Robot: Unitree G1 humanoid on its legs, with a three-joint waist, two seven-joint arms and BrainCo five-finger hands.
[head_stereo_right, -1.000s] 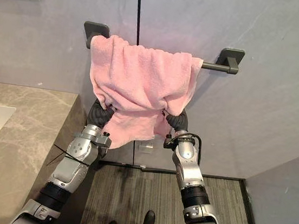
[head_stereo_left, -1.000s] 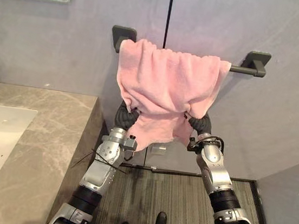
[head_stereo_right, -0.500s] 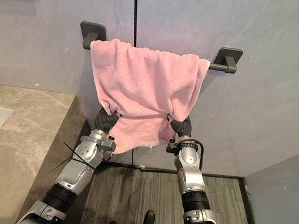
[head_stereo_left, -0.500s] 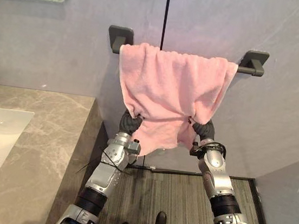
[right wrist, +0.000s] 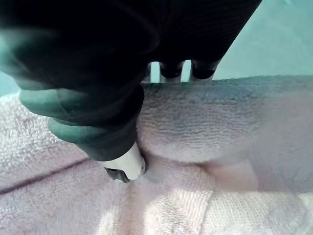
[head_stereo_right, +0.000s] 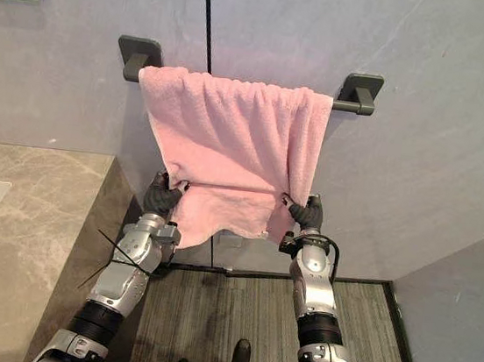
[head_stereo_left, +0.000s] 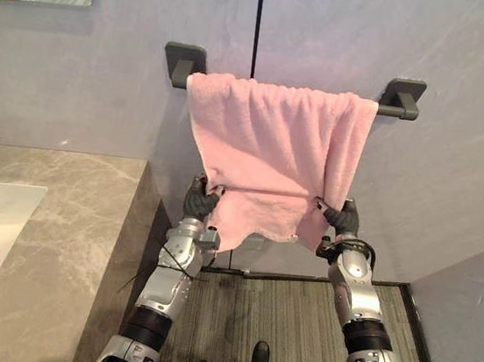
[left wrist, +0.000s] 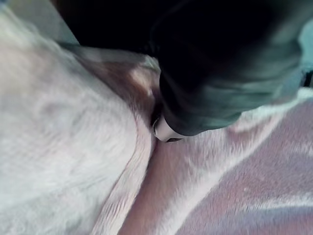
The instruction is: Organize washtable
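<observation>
Fig. Soft, limp pink towel (head_stereo_left: 273, 141) draped over rail (head_stereo_left: 387, 111). Below the rail, right hand (head_stereo_left: 341, 216) pinches the front hem and left hand (head_stereo_left: 200, 201) apparently does too; hem corners probably offer the surest hold.

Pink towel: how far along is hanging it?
Done: the pink towel is draped over the towel bar. In hand: left hand and right hand each pinch its front lower edge. Remaining: let go; the back layer hangs lower and uneven.

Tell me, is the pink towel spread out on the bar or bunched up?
Spread out. The towel hangs draped across nearly the whole bar, and the left hand and right hand each pinch its lower edge.
</observation>
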